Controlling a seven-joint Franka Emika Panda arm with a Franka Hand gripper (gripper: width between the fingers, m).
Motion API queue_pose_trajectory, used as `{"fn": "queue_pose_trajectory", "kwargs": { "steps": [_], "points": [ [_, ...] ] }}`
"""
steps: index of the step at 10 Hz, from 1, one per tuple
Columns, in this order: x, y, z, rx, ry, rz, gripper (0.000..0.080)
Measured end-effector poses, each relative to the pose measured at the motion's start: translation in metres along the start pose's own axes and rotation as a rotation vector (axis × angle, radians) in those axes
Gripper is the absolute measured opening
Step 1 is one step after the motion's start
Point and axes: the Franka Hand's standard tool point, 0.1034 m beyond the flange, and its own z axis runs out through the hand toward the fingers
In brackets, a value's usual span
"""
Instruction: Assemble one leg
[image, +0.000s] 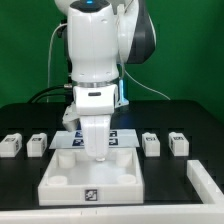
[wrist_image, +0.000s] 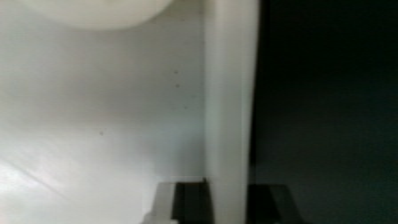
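- While the hand (image: 95, 152) hangs low at the far edge of the white panel (image: 60, 180), no leg lies under it; all of them sit off to the sides.
- Hand state: nearly closed; cannot tell whether it is still closing. The fingers read as one white mass in the exterior view, and the wrist view gives a pale surface and an upright white edge between two dark fingers.
- Legs: four, all on the tabletop (image: 18, 200), in one row.
- By the exterior view's clock, two are at the hand's 9 o'clock: inner leg (image: 37, 143) and outer leg (image: 12, 145).
- Two are at 3 o'clock: second inner leg (image: 151, 143) and second outer leg (image: 178, 143).
- The inner two look about equally near. Judgement: the hand must close on the panel's rim, then move the panel.
- Long axis of the legs: too small to tell.
- Also counted: one arm, one panel, one marker board (image: 62, 134) at 12 o'clock, one white strip (image: 205, 182) at 4 o'clock.
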Motion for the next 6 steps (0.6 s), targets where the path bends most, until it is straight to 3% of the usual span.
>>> {"fn": "queue_pose_trajectory", "kwargs": {
  "steps": [6],
  "points": [
    [-0.0001, 0.0008, -0.0003, -0.004, 0.0, 0.0, 0.0063]
  ]
}}
